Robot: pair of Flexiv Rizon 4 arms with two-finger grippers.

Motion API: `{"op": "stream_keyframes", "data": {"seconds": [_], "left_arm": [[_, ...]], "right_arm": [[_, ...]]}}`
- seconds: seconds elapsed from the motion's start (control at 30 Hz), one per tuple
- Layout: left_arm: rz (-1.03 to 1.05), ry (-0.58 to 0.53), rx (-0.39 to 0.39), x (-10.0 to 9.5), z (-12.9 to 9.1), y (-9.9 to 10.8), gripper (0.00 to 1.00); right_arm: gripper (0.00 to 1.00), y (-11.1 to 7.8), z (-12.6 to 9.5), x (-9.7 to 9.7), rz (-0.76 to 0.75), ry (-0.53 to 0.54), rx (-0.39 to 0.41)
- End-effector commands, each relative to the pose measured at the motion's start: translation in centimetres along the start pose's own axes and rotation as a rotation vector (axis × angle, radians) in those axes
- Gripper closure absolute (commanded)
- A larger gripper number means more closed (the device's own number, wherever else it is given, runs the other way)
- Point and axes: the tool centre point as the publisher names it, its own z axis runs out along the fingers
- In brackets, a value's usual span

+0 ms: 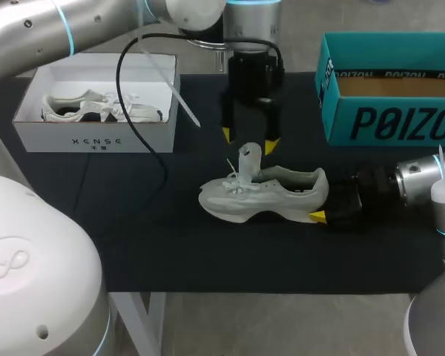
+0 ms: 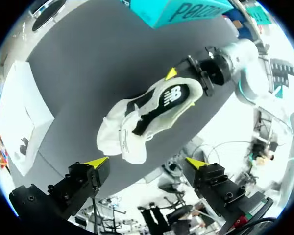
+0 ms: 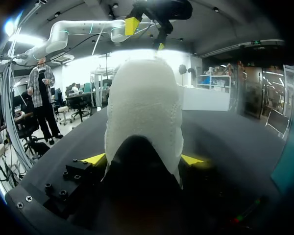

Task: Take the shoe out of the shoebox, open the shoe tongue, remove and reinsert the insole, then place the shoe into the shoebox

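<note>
The shoe (image 1: 267, 196) stands on its sole on the black mat (image 1: 170, 245), out of the teal box (image 1: 371, 122), with its toe pointing towards the side where the white box (image 1: 96, 137) sits. The right gripper (image 3: 143, 159) pinches the heel from both sides. The left gripper (image 1: 248, 139) hangs just above the raised tongue (image 1: 249, 158), fingers spread wide and holding nothing. From where I stand, the risk lies in the reach for the insole (image 2: 172, 95) (dark, lying flat inside). A yellow tip could snag the loose laces or fold the tongue over the opening. With only the heel held, a downward shove near the toe could twist the shoe in that grip.
</note>
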Motion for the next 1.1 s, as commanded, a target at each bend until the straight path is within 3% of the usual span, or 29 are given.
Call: {"op": "stream_keyframes", "data": {"seconds": [0.03,0.23,0.3,0.37,0.47,0.67,0.83,0.93,0.97,1.0,1.1], "left_arm": [[0.697,0.072,-0.209,-0.3,-0.1,-0.8,0.00],[0.697,0.072,-0.209,-0.3,-0.1,-0.8,0.00],[0.957,-0.118,-0.101,-0.2,-1.4,-0.3,0.00],[1.265,-0.311,-0.049,0.2,-2.1,0.7,0.00],[1.402,-0.409,-0.057,0.2,-2.5,1.7,0.00],[1.535,-0.592,-0.105,1.2,-2.0,0.8,0.00],[1.429,-0.546,-0.035,3.1,-0.5,1.0,0.00],[1.338,-0.513,-0.035,3.8,1.0,0.7,0.00],[1.305,-0.500,-0.039,4.0,1.5,0.7,0.91],[1.260,-0.466,-0.040,4.1,2.0,0.5,1.00],[1.211,-0.429,-0.029,4.4,2.9,0.3,1.00]], "right_arm": [[1.00,-0.2,0.2,-0.1,0.001,0.000,0.003],[1.00,-0.2,0.2,-0.1,0.001,0.000,0.003],[1.00,-0.2,0.2,-0.1,0.001,0.000,0.003],[1.00,-0.2,0.2,-0.1,0.001,0.000,0.003],[1.00,-0.2,0.2,-0.1,0.001,0.000,0.003],[1.00,-0.2,0.2,-0.1,0.001,0.000,0.003],[1.00,-0.2,0.2,-0.1,0.001,0.000,0.003],[1.00,-0.2,0.2,-0.1,0.001,0.000,0.003],[1.00,-0.2,0.2,-0.1,0.001,0.000,0.003],[1.00,-0.2,0.2,-0.1,0.001,0.000,0.003],[1.00,-0.2,0.2,-0.1,0.001,0.000,0.003]]}}
